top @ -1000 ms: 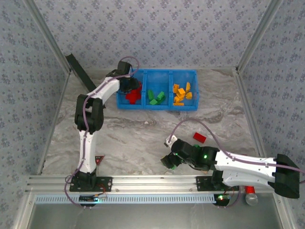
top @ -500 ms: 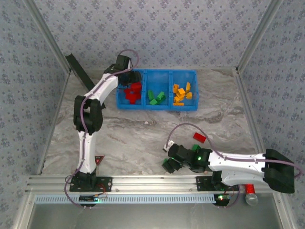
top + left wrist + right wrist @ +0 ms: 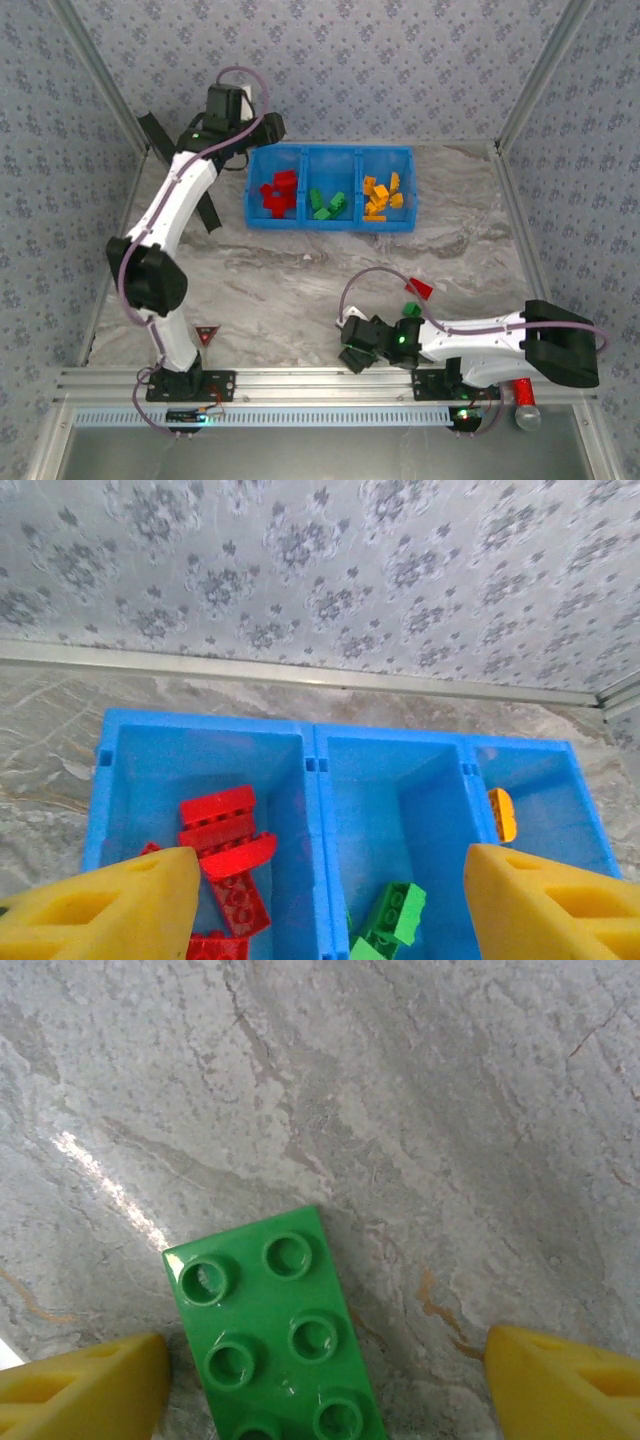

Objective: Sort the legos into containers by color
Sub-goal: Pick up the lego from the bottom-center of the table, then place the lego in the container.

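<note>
Wide-open right end effector straddles a green lego by the desk's near edge; centre it in the gap, then close on its long sides. Left end effector, wide and empty, hovers by the blue tray at the far edge.

You'll see a grey marbled counter boxed in by patterned walls. A black strip slants across its far left, a small red triangle sits near left, and a red cylinder lies past the near rail, right.
</note>
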### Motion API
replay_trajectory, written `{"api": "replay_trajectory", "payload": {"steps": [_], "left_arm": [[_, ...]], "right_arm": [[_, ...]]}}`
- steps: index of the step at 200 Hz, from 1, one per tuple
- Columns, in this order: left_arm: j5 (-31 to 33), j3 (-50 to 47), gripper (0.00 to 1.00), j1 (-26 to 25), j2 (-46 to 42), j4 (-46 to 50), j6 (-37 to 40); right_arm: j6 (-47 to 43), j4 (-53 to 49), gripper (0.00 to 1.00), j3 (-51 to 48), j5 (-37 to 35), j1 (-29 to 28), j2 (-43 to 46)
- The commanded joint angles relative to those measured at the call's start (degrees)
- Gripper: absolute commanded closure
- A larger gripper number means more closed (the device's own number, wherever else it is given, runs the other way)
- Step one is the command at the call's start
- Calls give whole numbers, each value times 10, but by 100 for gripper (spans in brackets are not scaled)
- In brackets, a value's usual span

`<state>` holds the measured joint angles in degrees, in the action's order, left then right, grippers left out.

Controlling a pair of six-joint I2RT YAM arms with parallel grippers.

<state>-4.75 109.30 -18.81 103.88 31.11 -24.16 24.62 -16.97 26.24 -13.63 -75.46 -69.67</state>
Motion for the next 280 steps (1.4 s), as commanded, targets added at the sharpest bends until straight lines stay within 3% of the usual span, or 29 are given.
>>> {"api": "replay_trajectory", "payload": {"steps": [1, 69, 136, 154, 186, 219, 242, 280], "left_arm": [[26, -47, 28, -3, -62, 3, 13], [82, -247, 24, -3, -252, -18, -11], [67, -299, 23, -3, -308, 34, 31], [74, -300, 21, -3, -325, 38, 46], [66, -307, 20, -3, -340, 31, 62], [71, -316, 18, -3, -370, 45, 91], [75, -329, 16, -2, -390, 50, 115], [66, -353, 13, -2, -414, 43, 138]], "right_arm": [[20, 22, 18, 3, -22, -4, -29], [45, 80, 27, -28, -26, -11, -62], [70, 84, 57, -26, -32, -12, -79], [53, 60, 71, -6, -44, 1, -64], [-19, 4, 73, 60, -30, 72, -19], [-156, -12, 73, 171, 17, 210, -9], [-259, 11, 73, 272, 42, 296, -73], [-353, 41, 74, 476, 43, 360, -246]]}}
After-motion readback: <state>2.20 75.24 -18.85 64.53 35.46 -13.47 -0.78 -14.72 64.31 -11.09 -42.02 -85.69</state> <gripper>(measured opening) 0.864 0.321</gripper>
